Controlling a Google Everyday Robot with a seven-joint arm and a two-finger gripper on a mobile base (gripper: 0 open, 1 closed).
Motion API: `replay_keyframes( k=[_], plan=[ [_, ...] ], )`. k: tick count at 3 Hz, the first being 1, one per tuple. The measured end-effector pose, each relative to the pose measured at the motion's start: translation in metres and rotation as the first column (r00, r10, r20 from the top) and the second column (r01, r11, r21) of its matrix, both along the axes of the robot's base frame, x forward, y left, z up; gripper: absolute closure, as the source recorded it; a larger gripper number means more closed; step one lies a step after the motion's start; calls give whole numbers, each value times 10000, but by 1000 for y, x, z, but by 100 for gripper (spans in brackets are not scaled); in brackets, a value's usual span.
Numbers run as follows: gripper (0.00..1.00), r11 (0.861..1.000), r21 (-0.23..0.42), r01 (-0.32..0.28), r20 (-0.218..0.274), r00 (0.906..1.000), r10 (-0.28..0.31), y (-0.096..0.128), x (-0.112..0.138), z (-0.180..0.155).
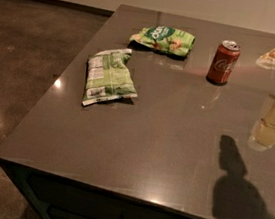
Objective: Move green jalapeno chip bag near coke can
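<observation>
The green jalapeno chip bag [109, 76] lies flat on the left part of the grey table [164, 135], its white label panel facing up. The coke can [223, 62] stands upright toward the back right, well apart from the bag. My gripper [271, 126] hangs above the table at the right edge of the view, in front of and to the right of the can, far from the bag. It holds nothing that I can see. Its shadow falls on the table near the front right.
A second green chip bag [163, 39] with a dark green logo lies at the back, left of the can. The pale thing at the back right is my gripper's other finger. The table's left and front edges drop to a brown floor [22, 66].
</observation>
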State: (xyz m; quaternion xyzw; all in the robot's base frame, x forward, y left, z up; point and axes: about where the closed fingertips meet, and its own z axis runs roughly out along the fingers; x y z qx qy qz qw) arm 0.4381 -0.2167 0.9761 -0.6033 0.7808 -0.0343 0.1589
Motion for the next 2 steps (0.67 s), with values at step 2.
replay_keyframes(
  k=[2],
  plan=[
    [0,9998,195,104,-58,9999,-103,14,9,-2]
  ],
)
